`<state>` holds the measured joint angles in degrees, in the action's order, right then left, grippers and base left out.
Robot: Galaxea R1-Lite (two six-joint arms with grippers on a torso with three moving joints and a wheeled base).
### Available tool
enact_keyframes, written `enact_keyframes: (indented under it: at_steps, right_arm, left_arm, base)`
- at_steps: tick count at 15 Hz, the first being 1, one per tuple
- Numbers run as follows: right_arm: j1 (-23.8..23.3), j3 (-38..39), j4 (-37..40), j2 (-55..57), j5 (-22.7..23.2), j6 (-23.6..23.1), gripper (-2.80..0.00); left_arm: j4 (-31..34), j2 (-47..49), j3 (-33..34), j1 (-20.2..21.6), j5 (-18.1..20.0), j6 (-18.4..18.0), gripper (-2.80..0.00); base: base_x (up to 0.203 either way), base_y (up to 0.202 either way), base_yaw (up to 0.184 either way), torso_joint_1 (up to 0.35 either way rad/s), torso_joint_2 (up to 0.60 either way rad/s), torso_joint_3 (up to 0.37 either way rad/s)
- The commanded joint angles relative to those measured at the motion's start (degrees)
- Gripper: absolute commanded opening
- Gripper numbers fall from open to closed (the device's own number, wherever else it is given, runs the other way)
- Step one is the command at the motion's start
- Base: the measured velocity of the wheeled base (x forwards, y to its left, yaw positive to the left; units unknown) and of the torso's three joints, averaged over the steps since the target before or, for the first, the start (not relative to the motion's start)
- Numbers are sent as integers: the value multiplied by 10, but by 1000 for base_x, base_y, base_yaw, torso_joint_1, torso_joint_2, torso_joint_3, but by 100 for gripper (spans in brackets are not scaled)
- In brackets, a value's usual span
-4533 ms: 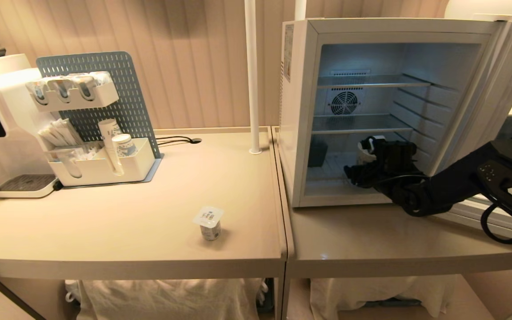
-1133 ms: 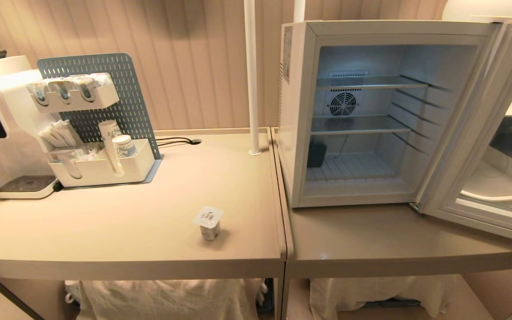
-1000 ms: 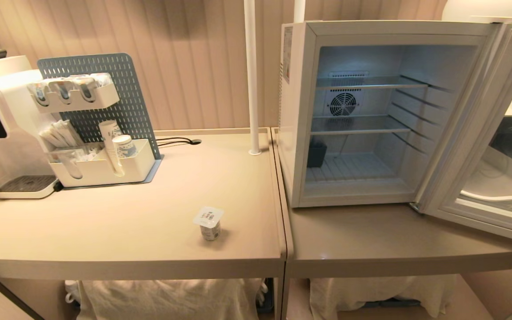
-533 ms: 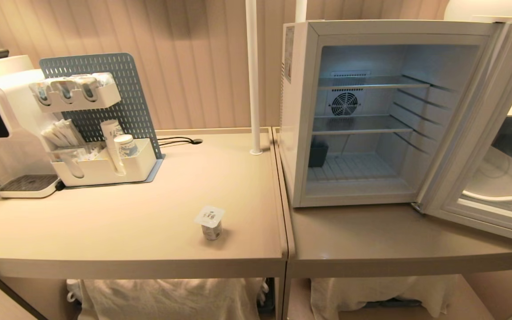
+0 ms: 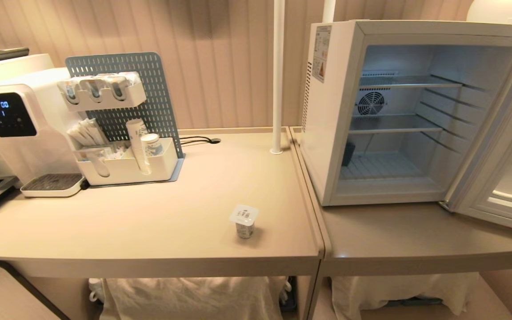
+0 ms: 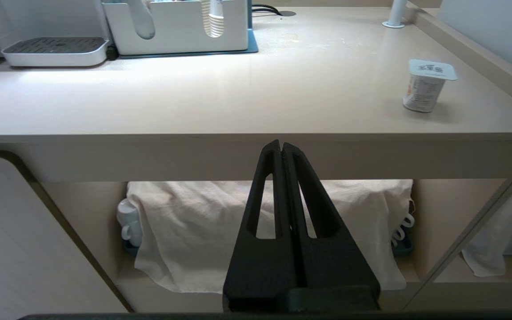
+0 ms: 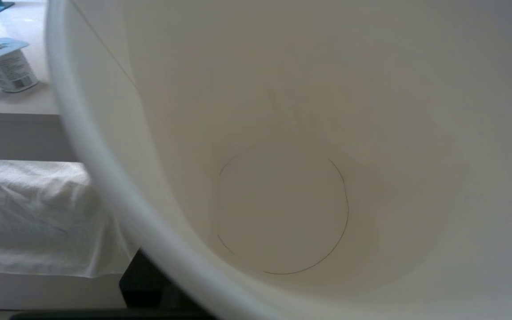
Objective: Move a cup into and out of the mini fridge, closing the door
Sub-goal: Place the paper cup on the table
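- seeing the cup (image 7: 282, 155) fill the right wrist view, i judge the right gripper, out of sight behind it, clamps it part-closed.
- mini fridge (image 5: 327, 133) upper right, door (image 5: 496, 186) open; swinging it blind risks crushing the cup.
- left gripper (image 6: 282, 151) shut, empty, low centre.

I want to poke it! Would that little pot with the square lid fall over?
Probably it would tip: the little pot stands taller than its narrow base, with a wider lid on top. It looks small and likely light, so it might slide across the smooth table first.
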<state>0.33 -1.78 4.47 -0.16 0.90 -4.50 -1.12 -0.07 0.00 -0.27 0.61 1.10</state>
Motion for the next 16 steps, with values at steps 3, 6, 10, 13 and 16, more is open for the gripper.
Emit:
enact_keyframes:
  at_steps: [3, 6, 10, 13, 16]
  right_arm:
    - [0, 0, 1, 2, 0, -1, -280]
    - [0, 0, 1, 2, 0, 0, -280]
    - [0, 0, 1, 2, 0, 0, -280]
    - [0, -1, 1, 2, 0, 0, -280]
    - [0, 0, 1, 2, -1, 0, -280]
  left_arm:
    - [0, 1, 0, 0, 0, 0, -280]
    - [0, 0, 0, 0, 0, 0, -280]
    - [0, 0, 0, 0, 0, 0, -280]
    - [0, 1, 0, 0, 0, 0, -280]
    - [0, 1, 0, 0, 0, 0, -280]
  base:
    - [0, 191, 3, 1, 3, 3]
    - [0, 190, 0, 5, 1, 2]
    - [0, 192, 0, 2, 1, 4]
    - [0, 193, 1, 4, 3, 2]
    - [0, 192, 0, 6, 1, 5]
